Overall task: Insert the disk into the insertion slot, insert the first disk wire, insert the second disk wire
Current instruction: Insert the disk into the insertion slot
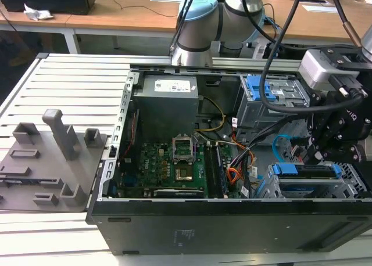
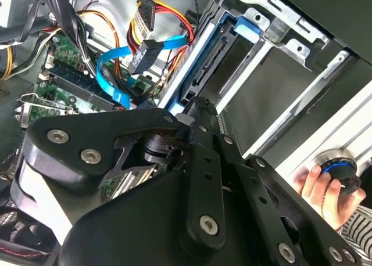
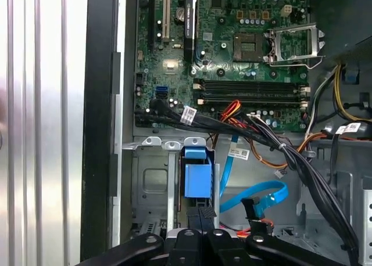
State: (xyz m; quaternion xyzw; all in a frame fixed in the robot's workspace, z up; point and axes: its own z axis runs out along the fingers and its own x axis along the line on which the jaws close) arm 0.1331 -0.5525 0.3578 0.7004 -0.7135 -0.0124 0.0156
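claw (image 3: 200, 238) at disk (image 3: 197, 182) in insertion slot (image 3: 150, 187); cable tags (image 3: 187, 115) illegible

The disk (image 1: 308, 171) wears a smooth blue plastic bracket. The slot (image 1: 354, 187) is dull grey perforated sheet metal. The light-blue flat cable (image 3: 256, 195) looks smooth, slightly glossy. The table (image 1: 75, 86) is ribbed pale metal.

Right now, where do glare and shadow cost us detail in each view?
Exterior view: even room light; the ribbed table reads pale, the case interior shaded. First wrist view: that table is bleached nearly white, the motherboard evenly lit. Second wrist view: the black gripper sits dark against bright case metal.
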